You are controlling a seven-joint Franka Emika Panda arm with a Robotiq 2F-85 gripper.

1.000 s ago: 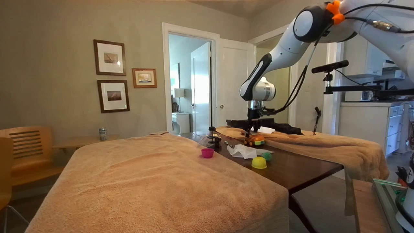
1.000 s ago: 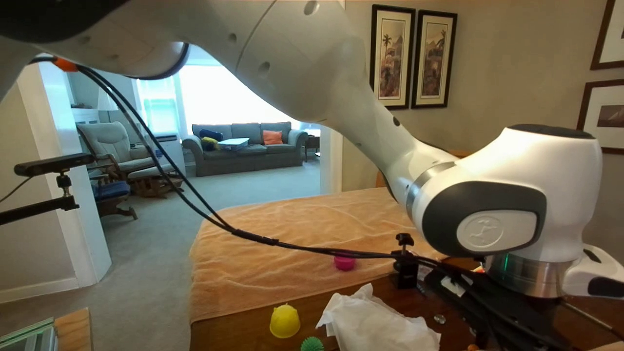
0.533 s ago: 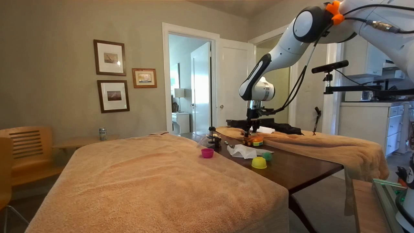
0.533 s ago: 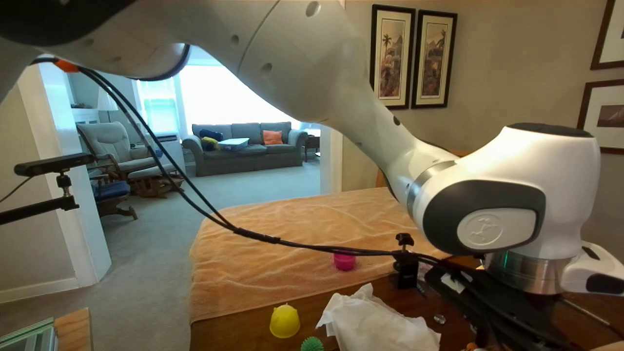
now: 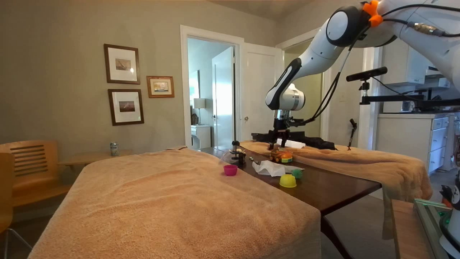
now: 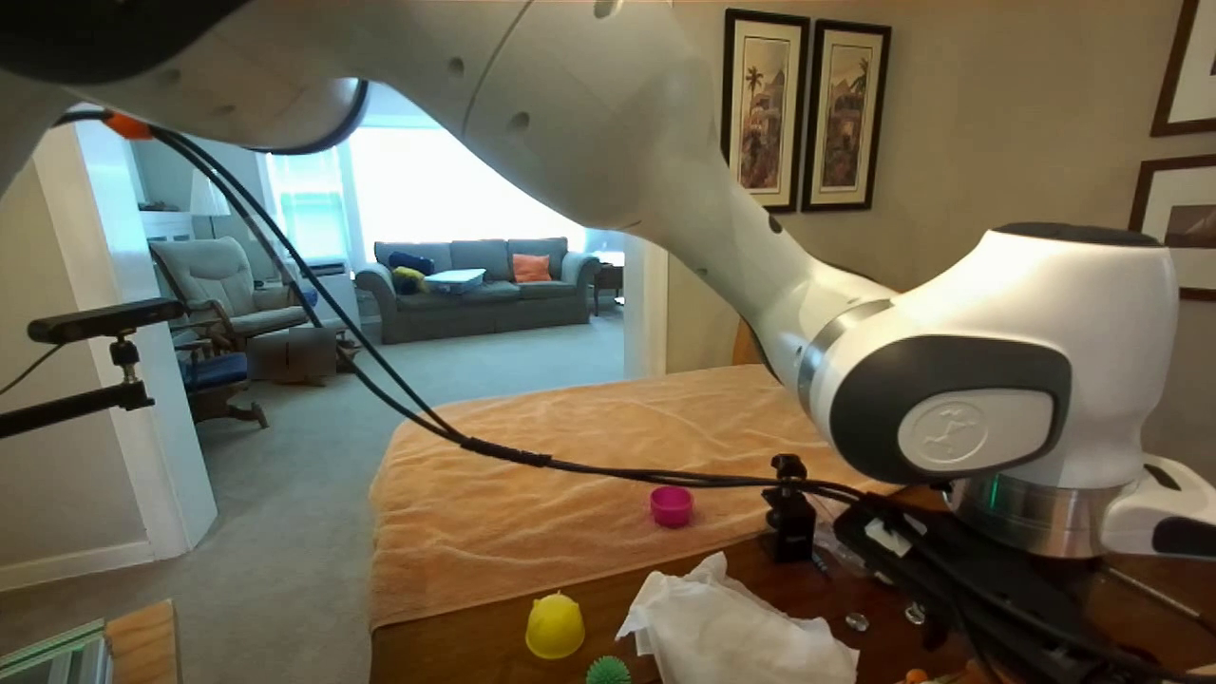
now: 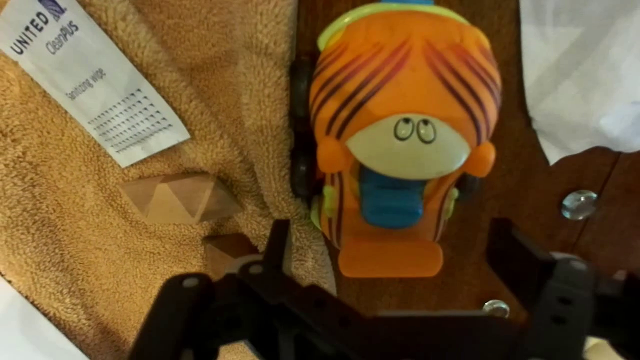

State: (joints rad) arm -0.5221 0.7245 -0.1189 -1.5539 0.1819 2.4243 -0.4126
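A beige wall (image 5: 82,21) hung with pictures (image 5: 122,64) is seen beyond a dark wooden surface (image 5: 337,183); the surface is flanked by orange towels (image 5: 161,205); a sofa (image 6: 494,304) is seen through an opening in an exterior view. On a white packet (image 7: 95,85), "UNITED", "CleanPlus" and "Sanitizing wipe" can be read, with a dark logo (image 7: 52,7) cut off by the edge of the wrist view and small marks printed below; an emblem (image 6: 948,434) is carried on the arm (image 6: 617,123); the print on a can (image 5: 114,149) is too small to be read.

The hand (image 7: 390,235) is spread wide, its fingers (image 7: 515,262) parted; in an exterior view it is seen just above the toy (image 5: 281,156), though whether the toy is touched cannot be told there; in the wrist view the toy, orange and striped with a pale face, is shown mostly ahead of the fingers; only its near end is bracketed by them, with a gap on either side; it is set on the surface, right by a towel's edge.

To its left, the packet and brown blocks (image 7: 182,198) are laid on the towel; to its right, a crumpled white sheet (image 7: 585,75) and clear beads (image 7: 579,205) are strewn; a green ball (image 5: 297,173) and a yellow cup (image 5: 288,181) are set near the sheet, and a pink cup (image 5: 230,170) is placed on a towel, near a black clamp (image 5: 236,154).
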